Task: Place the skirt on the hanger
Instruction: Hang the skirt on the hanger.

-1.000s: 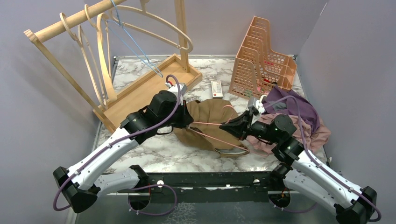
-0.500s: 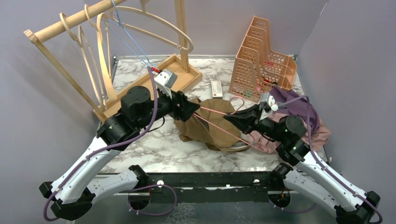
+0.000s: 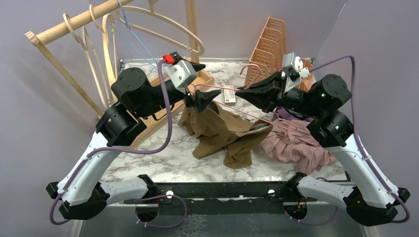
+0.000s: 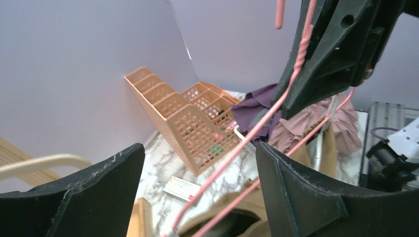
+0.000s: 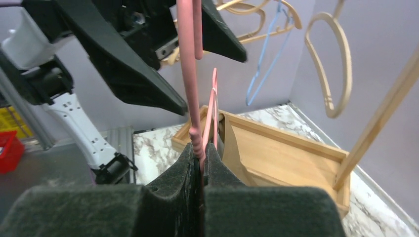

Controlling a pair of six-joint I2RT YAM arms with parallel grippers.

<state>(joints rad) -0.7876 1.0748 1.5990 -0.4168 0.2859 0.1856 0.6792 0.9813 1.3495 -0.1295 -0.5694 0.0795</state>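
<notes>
right fingers (image 5: 163, 202) flush on pink hanger (image 5: 188, 98), wrist view

Left pincer (image 3: 210, 79) agape, right pincer (image 3: 240, 92) tight together, both aloft.

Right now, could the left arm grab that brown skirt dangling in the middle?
Probably yes. The left gripper is open just above the skirt, and only the thin pink hanger crosses its opening. The right gripper holds that hanger up.

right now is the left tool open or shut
Open. The left tool shows both fingers wide apart in its wrist view, with the pink hanger wire passing through the gap.
</notes>
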